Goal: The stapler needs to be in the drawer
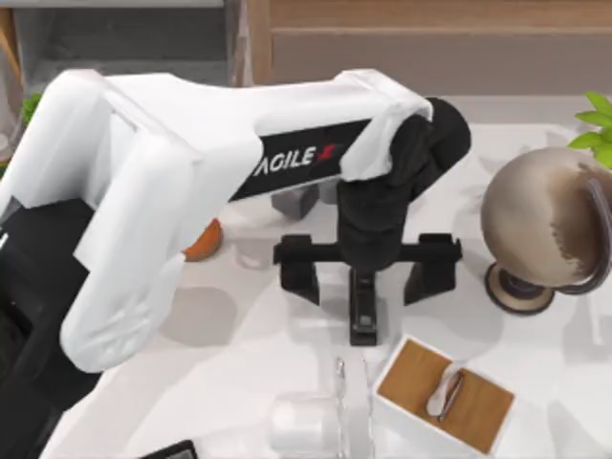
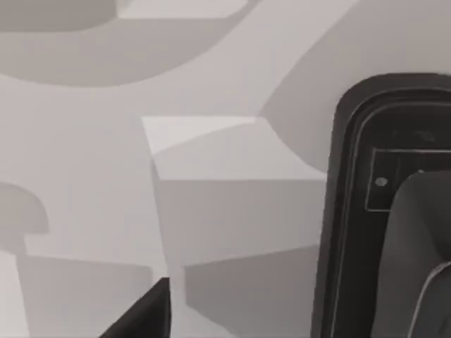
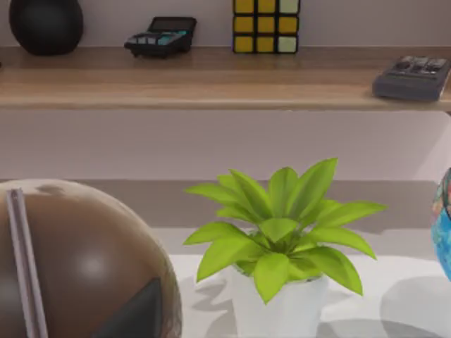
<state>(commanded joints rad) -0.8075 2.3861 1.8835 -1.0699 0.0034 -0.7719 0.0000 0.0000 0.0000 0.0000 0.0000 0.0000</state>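
The stapler (image 1: 362,317) lies on the white tabletop (image 1: 239,335), directly beneath the left gripper (image 1: 365,277) and between its two spread fingers (image 1: 298,273). The gripper's jaws stand wide apart, holding nothing, with the wood-fronted drawer (image 1: 445,394) just beside the stapler.

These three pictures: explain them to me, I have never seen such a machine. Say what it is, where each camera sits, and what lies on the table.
The machine is a white AgileX robot arm with a black two-finger gripper. The top view looks down: the left gripper, fingers spread open, hangs over a slim black stapler lying on the white table, holding nothing. Nearby stand a brown globe and a small drawer with a tan wooden front. The other two views come from wrist cameras; the right one faces a green potted plant.
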